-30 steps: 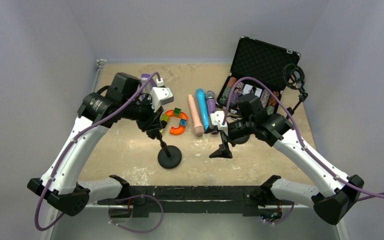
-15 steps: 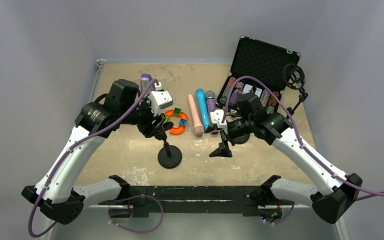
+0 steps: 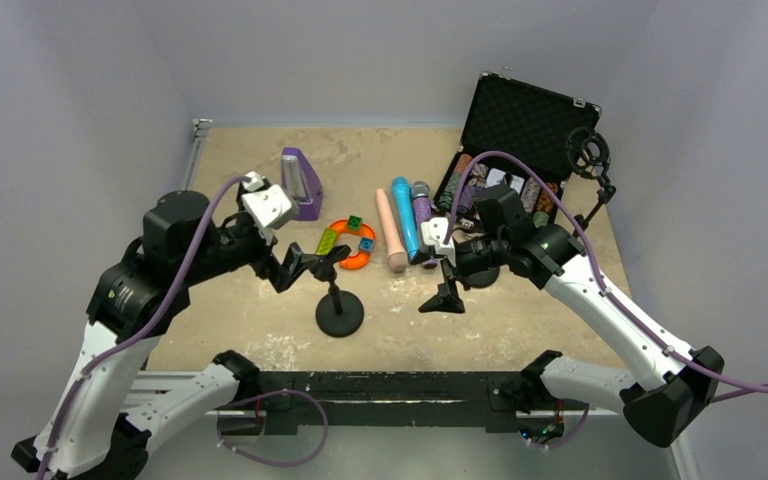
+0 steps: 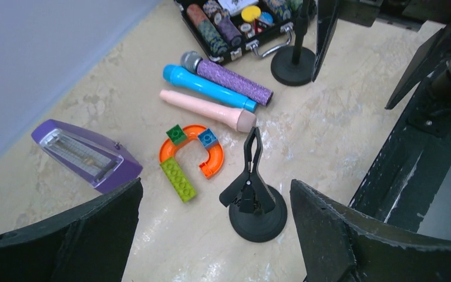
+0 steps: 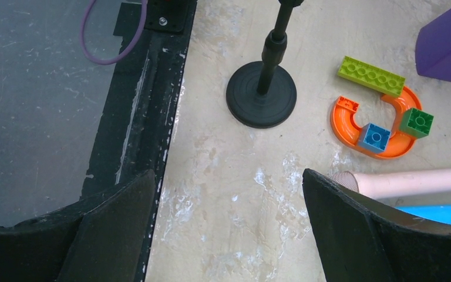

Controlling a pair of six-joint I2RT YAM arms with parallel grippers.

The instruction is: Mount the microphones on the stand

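Microphones [image 3: 404, 220], all three, lie on table [image 3: 260, 290], none clipped to stand [image 3: 339, 312] yet; left claw [image 3: 306, 266] wide apart, empty; right claw [image 3: 443, 298] likewise.

The pale pink stick microphone [image 4: 205, 107] is plain, with no marks. The light blue stick microphone [image 4: 208, 88] beside it is plain too. The glittery purple microphone [image 4: 235, 81] has a silver mesh head. The round-footed metal stand [image 4: 257, 211] is all black. The wedge-shaped metronome [image 4: 88, 155] is purple with a shiny grey front. The curved plastic track [image 4: 214, 164] is orange, with lime green, dark green and blue blocks [image 4: 178, 179]. The counter [image 4: 329, 135] is sandy beige with white blotches.
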